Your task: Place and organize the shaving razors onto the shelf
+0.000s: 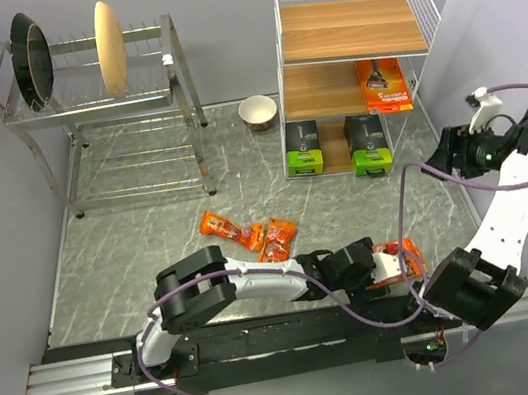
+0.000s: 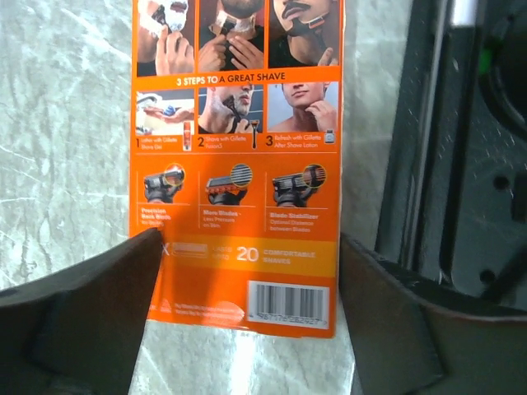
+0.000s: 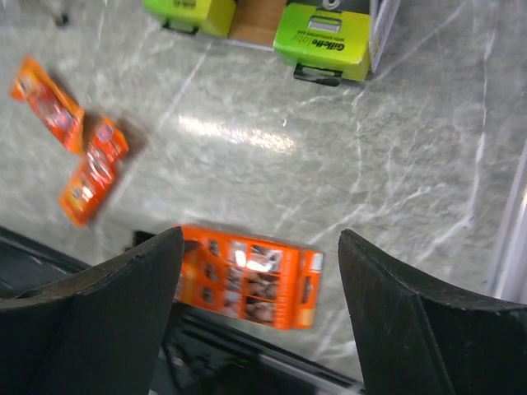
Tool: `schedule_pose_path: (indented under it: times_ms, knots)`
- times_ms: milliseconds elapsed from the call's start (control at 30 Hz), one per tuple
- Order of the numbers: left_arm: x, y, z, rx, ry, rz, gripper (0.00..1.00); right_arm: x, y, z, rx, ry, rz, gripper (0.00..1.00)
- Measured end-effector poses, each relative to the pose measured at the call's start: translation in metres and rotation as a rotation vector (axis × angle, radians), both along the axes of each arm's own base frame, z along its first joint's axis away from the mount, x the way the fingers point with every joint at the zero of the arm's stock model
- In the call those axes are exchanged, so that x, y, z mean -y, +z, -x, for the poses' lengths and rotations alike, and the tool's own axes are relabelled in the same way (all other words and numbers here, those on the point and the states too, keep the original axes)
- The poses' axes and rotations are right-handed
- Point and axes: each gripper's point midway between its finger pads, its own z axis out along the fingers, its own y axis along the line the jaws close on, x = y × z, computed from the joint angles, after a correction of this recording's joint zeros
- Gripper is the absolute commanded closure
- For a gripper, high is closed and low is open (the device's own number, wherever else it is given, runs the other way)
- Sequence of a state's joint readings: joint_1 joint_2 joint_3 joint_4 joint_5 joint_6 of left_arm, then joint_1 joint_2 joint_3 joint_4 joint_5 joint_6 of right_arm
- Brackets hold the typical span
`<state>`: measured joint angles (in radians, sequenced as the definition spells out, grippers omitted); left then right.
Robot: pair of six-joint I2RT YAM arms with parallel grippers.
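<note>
- Left claw point(image 2: 247, 243) spread wide, astride a flat orange card point(image 2: 239, 164) lying at the table's point(image 1: 147, 227) near edge; barcode end nearest the claw, long axis running away from it.
- Card reads "3 STEPS TO A GREAT SHAVE", "20 COMFORTABLE SHAVES".
- Right claw point(image 3: 259, 243) wide, empty.
- Shelf point(image 1: 285, 52), bottom board: green-ended box point(image 3: 321, 41) reads "Gillette".

Left end effector point(image 2: 247, 239) low, right end effector point(image 3: 259, 239) aloft, jaws apart

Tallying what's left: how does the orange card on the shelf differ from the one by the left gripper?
The shelved flat orange card sits on the wire shelf's middle board; the tabletop orange card lies on marble between the left gripper's fingers. The shelved card shows a razor picture, the tabletop card its barcode. Both are orange.
</note>
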<state>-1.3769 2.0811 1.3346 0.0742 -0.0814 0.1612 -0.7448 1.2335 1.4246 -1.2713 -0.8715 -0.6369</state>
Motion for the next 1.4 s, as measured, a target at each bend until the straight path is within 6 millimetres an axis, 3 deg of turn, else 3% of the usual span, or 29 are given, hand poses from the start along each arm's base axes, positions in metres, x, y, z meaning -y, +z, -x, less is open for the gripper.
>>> schedule_pose_path:
  times_ms: [167,267,400,467,500,567,600,700,767,933,1000,1100,1233,1400]
  knots:
    - [-0.022,0.005,0.002,-0.051,-0.08,-0.017,0.45,-0.007,-0.011,0.011,0.022,0.111,0.07,0.18]
    - [-0.053,0.008,0.004,-0.163,-0.145,-0.033,0.52,-0.011,-0.006,0.013,0.066,0.154,0.11,0.18]
    - [-0.1,0.006,-0.015,-0.381,-0.148,-0.072,0.58,-0.025,0.006,0.021,0.163,0.226,0.211,0.18]
    - [-0.127,-0.007,-0.025,-0.485,-0.114,-0.126,0.53,-0.038,0.005,0.03,0.224,0.293,0.294,0.16]
    - [-0.135,-0.009,-0.027,-0.536,-0.114,-0.126,0.41,-0.046,-0.001,0.038,0.25,0.337,0.347,0.16]
    - [-0.147,-0.006,-0.034,-0.598,-0.107,-0.117,0.28,-0.06,-0.022,0.054,0.274,0.441,0.439,0.15]
    - [-0.152,-0.002,-0.034,-0.635,-0.105,-0.109,0.01,-0.065,-0.028,0.061,0.276,0.476,0.468,0.14]
    - [-0.166,0.009,-0.037,-0.693,-0.086,-0.096,0.01,-0.067,-0.042,0.065,0.271,0.592,0.538,0.07]
    - [-0.173,0.022,-0.04,-0.699,-0.065,-0.086,0.01,-0.071,-0.064,0.062,0.26,0.726,0.574,0.01]
    - [-0.169,0.056,-0.05,-0.676,-0.009,-0.036,0.01,-0.103,-0.139,0.09,0.171,1.115,0.566,0.0]
    - [-0.163,0.063,-0.054,-0.679,0.009,-0.012,0.01,-0.111,-0.155,0.101,0.146,1.214,0.571,0.0]
    - [-0.152,0.066,-0.059,-0.738,0.092,0.028,0.01,-0.114,-0.165,0.102,0.137,1.285,0.602,0.01]
    - [-0.129,0.056,-0.068,-0.866,0.243,0.094,0.01,-0.108,-0.183,0.095,0.092,1.292,0.644,0.03]
    - [-0.099,0.019,-0.067,-1.053,0.373,0.088,0.01,-0.092,-0.213,0.096,0.005,1.274,0.703,0.07]
